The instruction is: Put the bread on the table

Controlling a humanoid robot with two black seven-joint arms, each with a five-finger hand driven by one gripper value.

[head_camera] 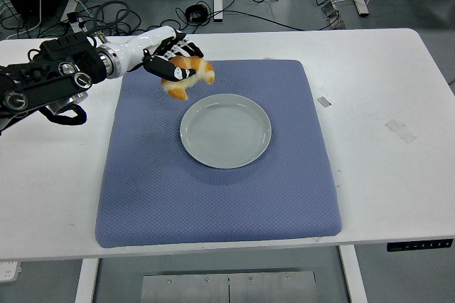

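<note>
Left robot hand (170, 62) grips golden, curved bread (189, 77) above the blue mat (213, 196); grey plate (225, 131) bare.

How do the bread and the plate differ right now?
The bread is golden-brown and irregular; the plate is pale grey and round. The bread is smaller than the plate. The bread is held in the left hand near the blue mat's far left part; the plate lies empty on the mat. Both are over the mat.

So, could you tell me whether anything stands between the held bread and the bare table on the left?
Only the left hand and a strip of the mat do. The left hand holds the bread above the blue mat, and the white table beside it lies open.
</note>
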